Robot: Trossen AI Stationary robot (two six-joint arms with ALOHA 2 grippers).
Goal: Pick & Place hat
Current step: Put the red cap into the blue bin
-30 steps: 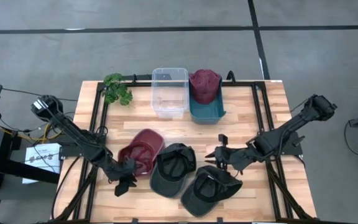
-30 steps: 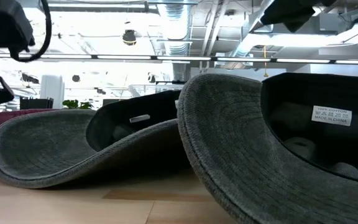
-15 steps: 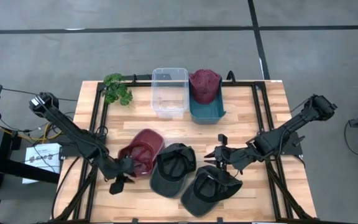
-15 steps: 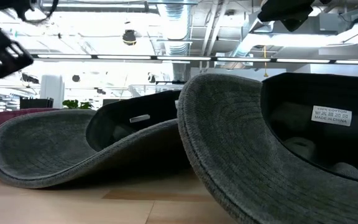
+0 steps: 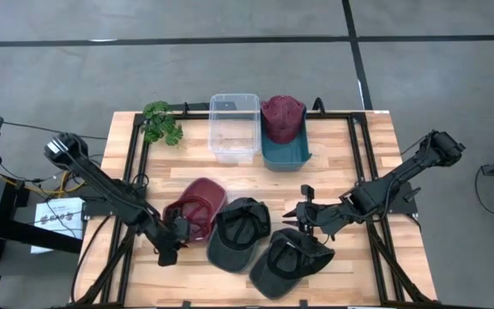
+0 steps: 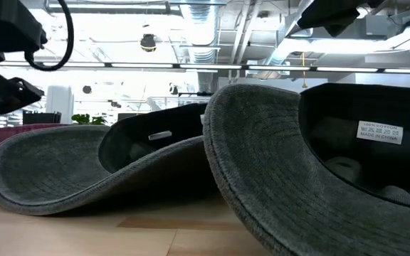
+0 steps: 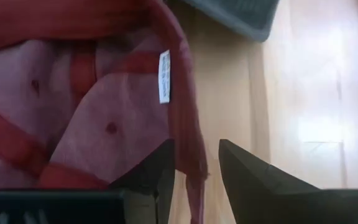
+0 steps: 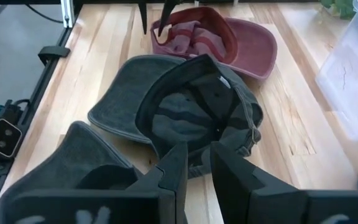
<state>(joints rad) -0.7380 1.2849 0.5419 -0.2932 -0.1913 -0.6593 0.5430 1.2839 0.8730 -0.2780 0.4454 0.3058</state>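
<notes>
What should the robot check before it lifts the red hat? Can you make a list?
1. Left gripper at the red hat: ok, its fingers straddle the hat's rim.
2. Fingers closed on the rim: not ok, a gap remains.
3. Teal bin free: not ok, another red hat sits on it.
4. Clear bin free: ok, looks empty.
5. Right gripper out of the way: ok, it is over by the dark hats.

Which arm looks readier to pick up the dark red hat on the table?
The left. Its gripper has open fingers straddling the rim of the red hat, as the left wrist view shows. The right gripper sits beside the grey hats instead.
</notes>
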